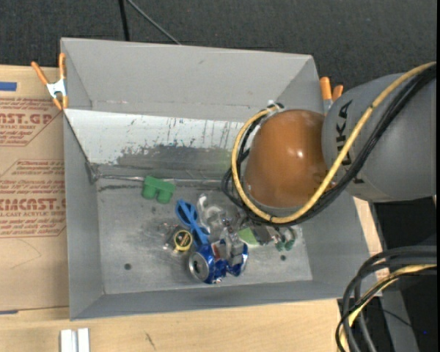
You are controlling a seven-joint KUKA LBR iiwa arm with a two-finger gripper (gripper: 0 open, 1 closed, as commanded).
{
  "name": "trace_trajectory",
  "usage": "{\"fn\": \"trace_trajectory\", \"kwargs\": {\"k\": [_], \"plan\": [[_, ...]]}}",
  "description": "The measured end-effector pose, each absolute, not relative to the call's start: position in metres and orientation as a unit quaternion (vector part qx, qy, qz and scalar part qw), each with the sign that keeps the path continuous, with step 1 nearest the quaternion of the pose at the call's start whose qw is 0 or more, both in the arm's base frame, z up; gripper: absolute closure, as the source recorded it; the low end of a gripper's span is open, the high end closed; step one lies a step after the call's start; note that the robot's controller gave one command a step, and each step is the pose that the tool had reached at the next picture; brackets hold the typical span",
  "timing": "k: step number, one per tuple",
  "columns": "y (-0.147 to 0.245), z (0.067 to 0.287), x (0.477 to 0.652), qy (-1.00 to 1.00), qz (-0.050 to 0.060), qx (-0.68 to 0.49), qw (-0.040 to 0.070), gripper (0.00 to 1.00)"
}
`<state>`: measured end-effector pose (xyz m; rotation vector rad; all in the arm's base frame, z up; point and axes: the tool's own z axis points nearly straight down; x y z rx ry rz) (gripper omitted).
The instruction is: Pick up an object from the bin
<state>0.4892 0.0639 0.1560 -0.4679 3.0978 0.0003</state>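
Note:
My gripper pokes out from under the arm's orange cover, low over the right part of the bin floor. Just to its left lies a small heap. In it are a crushed blue can, a blue-handled tool like scissors and a silvery metal piece. A small green piece lies right against the gripper's left side. A little round black and gold thing sits at the heap's left edge.
A green plastic block lies apart at the foot of the bin's back wall, left of the heap. The arm and its cover hide the bin's right side.

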Motion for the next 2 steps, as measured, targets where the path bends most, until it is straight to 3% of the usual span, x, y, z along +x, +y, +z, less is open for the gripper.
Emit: {"fn": "trace_trajectory", "kwargs": {"k": [1, 2], "plan": [[0.065, 0.164, 0.49, 0.989, 0.0, -0.149, 0.001, 1.0], [0.065, 0.195, 0.49, 0.989, 0.0, -0.149, 0.002, 1.0]]}}
